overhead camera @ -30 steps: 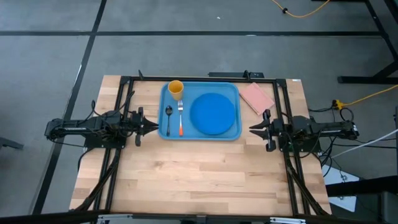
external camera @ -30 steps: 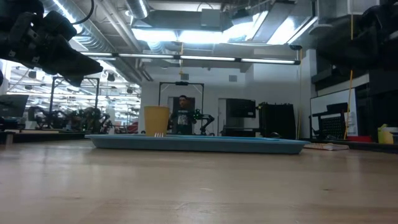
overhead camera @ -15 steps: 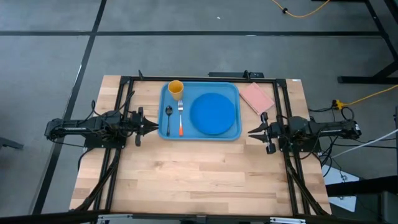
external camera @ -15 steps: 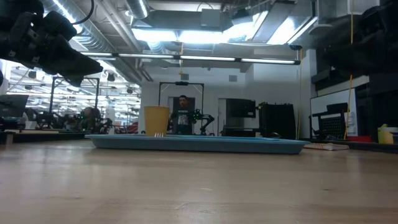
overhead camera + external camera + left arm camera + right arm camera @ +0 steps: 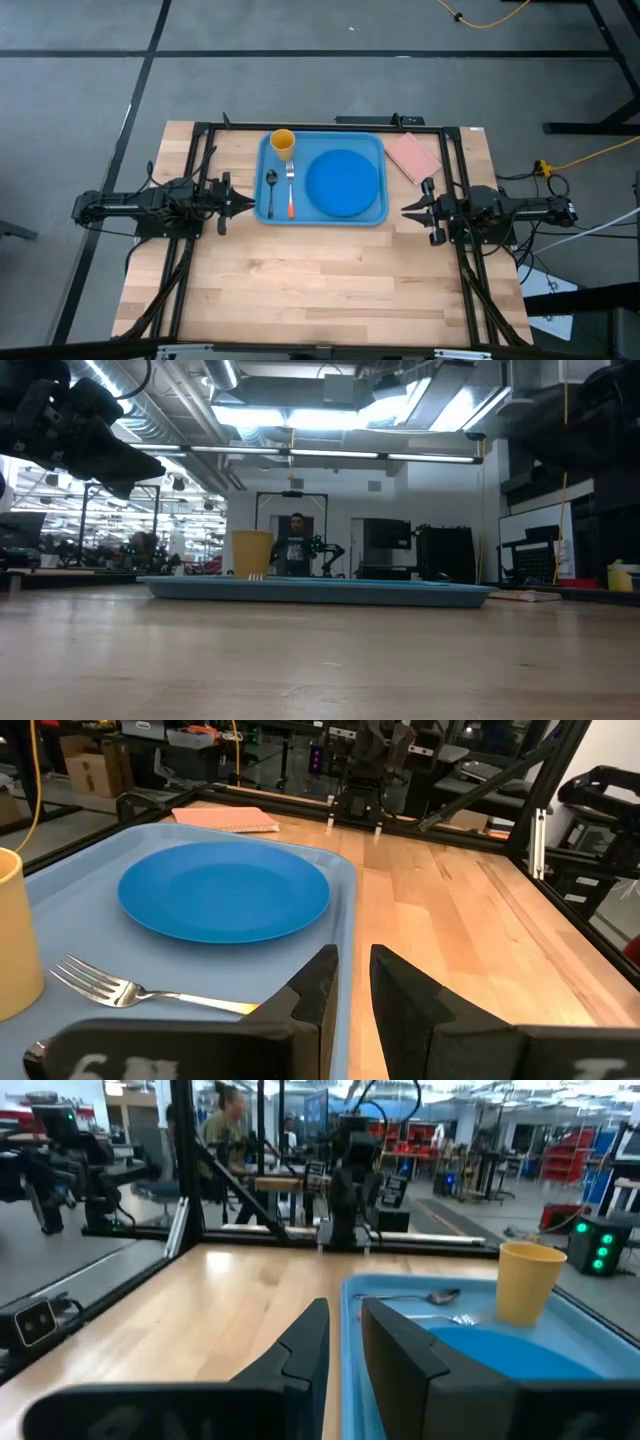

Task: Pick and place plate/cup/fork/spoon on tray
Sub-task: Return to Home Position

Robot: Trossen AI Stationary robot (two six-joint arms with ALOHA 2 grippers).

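High view showed the plate (image 5: 345, 183), cup (image 5: 283, 142), fork (image 5: 290, 190) and spoon (image 5: 270, 191) all on the tray (image 5: 300, 218); nothing seemed left to place. Left claw (image 5: 243, 203) and right claw (image 5: 408, 210) flanked it, narrowly parted, empty.

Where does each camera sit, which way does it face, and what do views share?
High: overhead, straight down; tray between left arm and right arm.
Low: table height, level into the room; tray edge-on, cup, left arm above.
Left wrist: on left arm, faces the right arm over fork and plate; own jaws slightly apart.
Right wrist: on right arm, faces the left arm past cup and spoon; own jaws likewise.
Shared: wrist views face each other across the tray.
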